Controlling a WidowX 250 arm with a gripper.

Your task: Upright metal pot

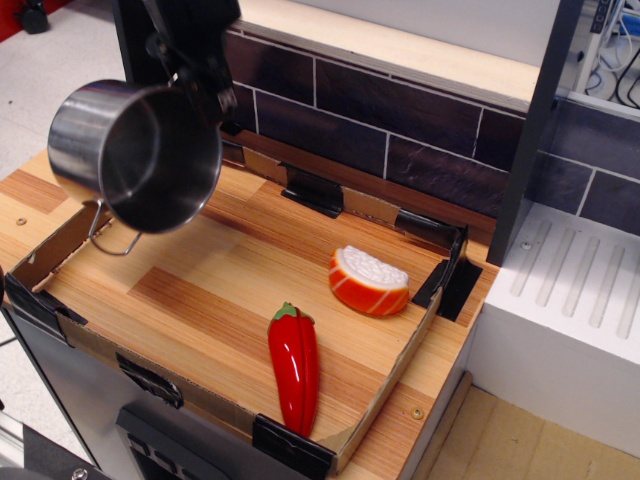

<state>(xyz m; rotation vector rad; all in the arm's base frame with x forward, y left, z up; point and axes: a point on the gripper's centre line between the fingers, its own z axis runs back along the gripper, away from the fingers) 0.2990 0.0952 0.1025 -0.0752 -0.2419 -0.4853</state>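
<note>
The metal pot is shiny steel and hangs in the air over the far left corner of the cardboard tray. It lies tilted on its side, with its dark opening facing right and toward the camera. One wire loop handle dangles below it. My black gripper comes down from the top edge and is shut on the pot's upper rim. The fingertips are partly hidden behind the pot.
A red pepper toy lies at the tray's front middle. An orange-and-white toy food piece sits to the right. A dark tiled wall runs behind. A dark post and a white ribbed drainer stand at the right.
</note>
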